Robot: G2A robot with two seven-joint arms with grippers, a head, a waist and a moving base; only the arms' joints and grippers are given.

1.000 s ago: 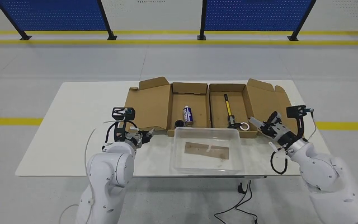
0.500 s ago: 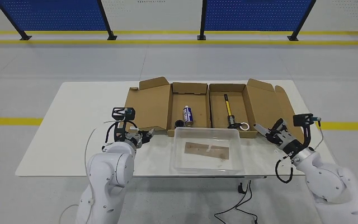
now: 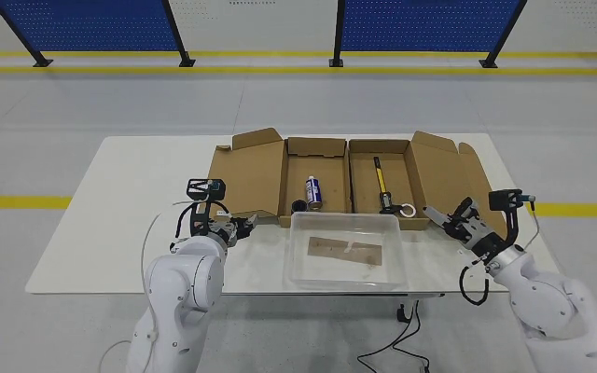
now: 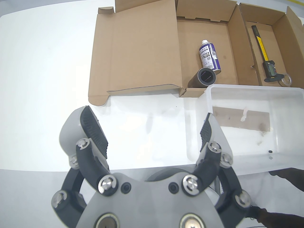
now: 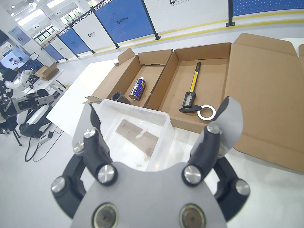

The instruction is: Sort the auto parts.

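Note:
Two open cardboard boxes stand side by side at the table's middle. The left box [image 3: 316,149] holds a blue-white spray can [image 3: 313,190] and a dark cylinder [image 3: 299,206]. The right box [image 3: 380,148] holds a yellow-black caliper [image 3: 382,187] and a metal ring [image 3: 408,212]. In front of them sits a clear plastic bin [image 3: 347,249] with a brown sheet inside. My left gripper [image 3: 237,227] is open over bare table left of the bin. My right gripper [image 3: 450,219] is open above the right box's flap, right of the bin. The can [image 4: 209,56], the cylinder [image 4: 204,77] and the caliper [image 5: 192,88] lie apart from both grippers.
The boxes' flaps [image 3: 247,174] stand open over the white table [image 3: 131,205] on both sides. Bare tabletop stretches to the far left and along the front edge. Blue partition panels [image 3: 93,23] stand on the floor behind the table.
My right gripper has drawn back to the right and towards the table's edge, away from the ring in the right box. The left arm has not moved.

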